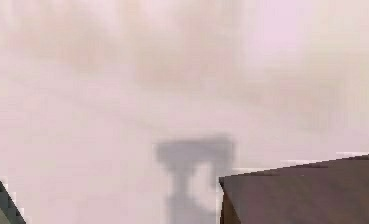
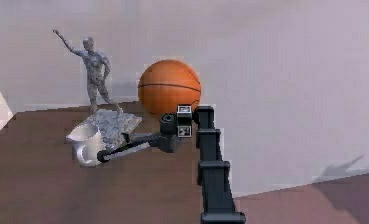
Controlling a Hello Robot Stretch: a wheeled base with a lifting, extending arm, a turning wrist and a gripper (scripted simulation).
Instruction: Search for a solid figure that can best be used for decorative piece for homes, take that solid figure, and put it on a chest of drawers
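grey figure statue, one arm raised; upright on rocky base; on brown wooden top

- The statue stands at the back of the table.
- The ball sits just right of it.
- The cup sits before the statue.
- The hand reaches toward the cup from the right.

We see our gripper near a white mug; a grey statue and basketball stand farther on the tabletop.
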